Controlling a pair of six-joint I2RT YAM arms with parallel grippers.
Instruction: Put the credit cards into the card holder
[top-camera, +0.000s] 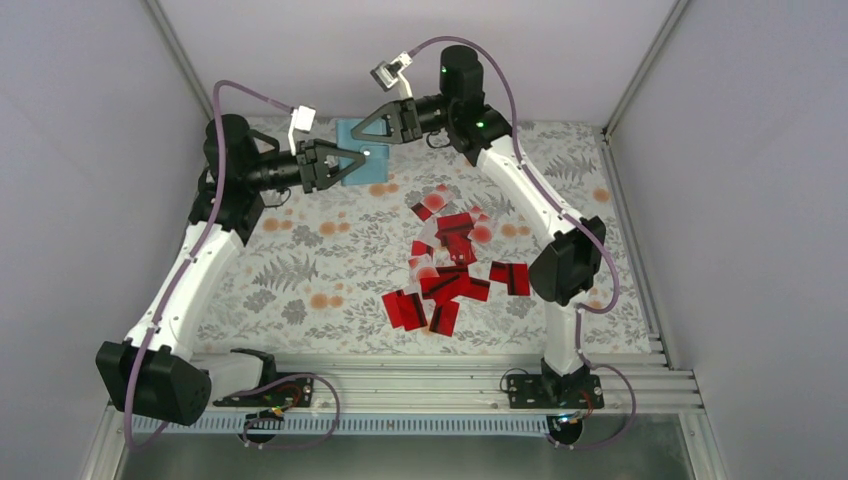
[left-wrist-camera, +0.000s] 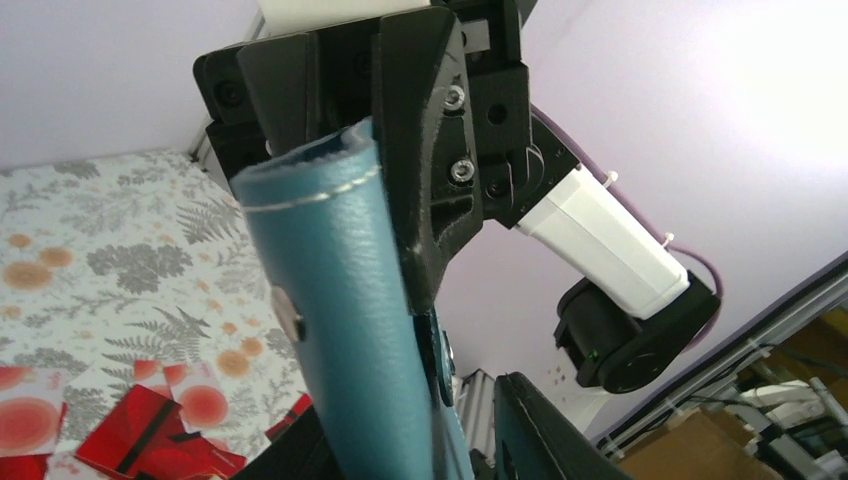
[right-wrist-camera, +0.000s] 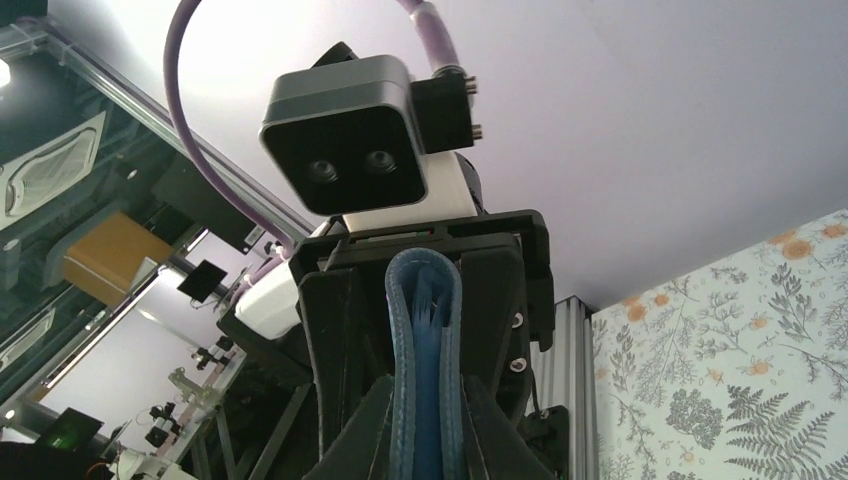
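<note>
Held up off the tabletop (top-camera: 300, 290) near its far edge: one teal card holder (top-camera: 372, 168), caught between two end effectors, one at each end.

Closed tight on the holder's stitched edge: the right end effector (top-camera: 358, 133), one finger on each face, plain from the left wrist view.

Set around the opposite end: the left end effector (top-camera: 352, 166), a finger on either side of the holder. Impossible to tell whether pressing or standing slightly apart; a sliver of gap beside one finger in its own view.

Seen edge-on from the right wrist: two teal layers, parted a little. On the holder's face, one metal snap (left-wrist-camera: 290, 305).

Lying in one loose heap on the floral tabletop, well apart from the holder and nearer the right arm: the credit cards (top-camera: 452, 288). Roughly fifteen, overlapping too much for an exact count. About a dozen red with a black stripe, three or so pale with a red disc.
</note>
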